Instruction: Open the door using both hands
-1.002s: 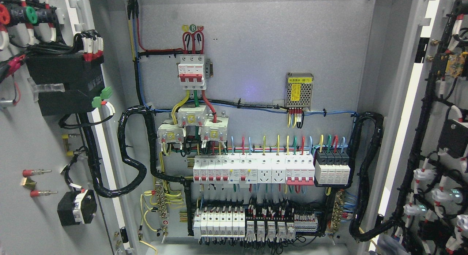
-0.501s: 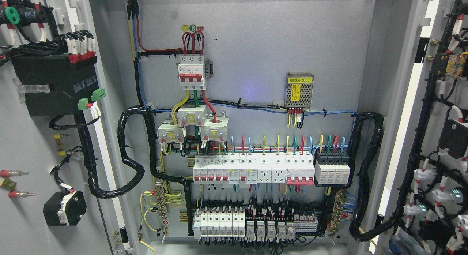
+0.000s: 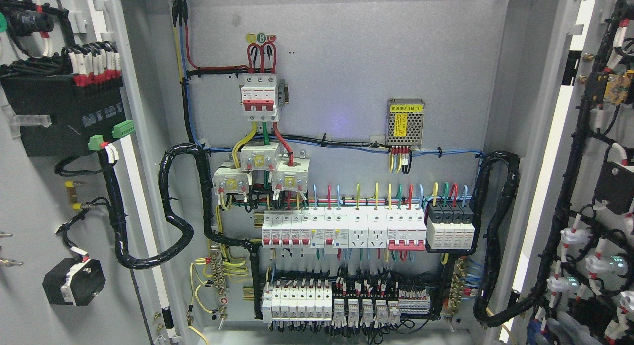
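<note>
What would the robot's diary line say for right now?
doors: grey metal left door open, grey metal right door open | cabinet: white breaker row visible | hands: one partly in view at bottom right

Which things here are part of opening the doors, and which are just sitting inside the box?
Part of the job:
left door, swung open
right door, swung open

Just sitting inside:
big red breaker
small power supply with a yellow label
long row of white breakers
black cable bundle

Part of a robot hand shows at the bottom right of the picture.
</note>
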You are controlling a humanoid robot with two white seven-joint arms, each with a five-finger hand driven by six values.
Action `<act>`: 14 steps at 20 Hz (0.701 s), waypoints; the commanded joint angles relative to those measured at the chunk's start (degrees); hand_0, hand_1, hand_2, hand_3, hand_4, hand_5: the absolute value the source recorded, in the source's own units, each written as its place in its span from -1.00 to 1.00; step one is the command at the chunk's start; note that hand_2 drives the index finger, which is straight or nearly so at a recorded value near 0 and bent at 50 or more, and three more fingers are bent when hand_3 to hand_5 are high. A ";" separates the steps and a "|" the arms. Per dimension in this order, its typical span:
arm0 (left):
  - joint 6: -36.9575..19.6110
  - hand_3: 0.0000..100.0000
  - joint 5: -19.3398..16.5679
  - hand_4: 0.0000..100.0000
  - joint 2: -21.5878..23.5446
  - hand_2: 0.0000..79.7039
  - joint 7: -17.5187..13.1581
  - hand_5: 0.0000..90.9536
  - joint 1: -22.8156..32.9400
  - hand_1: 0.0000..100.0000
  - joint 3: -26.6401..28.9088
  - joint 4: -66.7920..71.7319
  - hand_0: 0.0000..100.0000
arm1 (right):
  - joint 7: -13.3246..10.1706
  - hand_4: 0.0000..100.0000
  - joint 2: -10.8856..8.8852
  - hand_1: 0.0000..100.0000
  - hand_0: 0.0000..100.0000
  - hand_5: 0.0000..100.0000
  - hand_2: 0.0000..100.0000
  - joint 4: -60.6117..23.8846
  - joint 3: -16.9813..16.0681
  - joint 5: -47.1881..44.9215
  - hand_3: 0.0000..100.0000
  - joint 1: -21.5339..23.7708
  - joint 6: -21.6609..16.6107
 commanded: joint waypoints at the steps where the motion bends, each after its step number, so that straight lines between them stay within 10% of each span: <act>1: -31.76 -1.00 3.53 -1.00 4.05 -1.00 0.07 -1.00 -1.69 -1.00 6.33 3.97 -1.00 | -1.05 -1.00 0.42 -1.00 -0.24 -1.00 -1.00 0.02 -2.86 -0.11 -1.00 1.00 0.01; 14: -25.62 -1.00 7.31 -1.00 11.17 -1.00 0.07 -1.00 -8.36 -1.00 8.53 15.74 -1.00 | -1.67 -1.00 1.83 -1.00 -0.24 -1.00 -1.00 0.10 -4.97 -0.11 -1.00 2.49 -0.08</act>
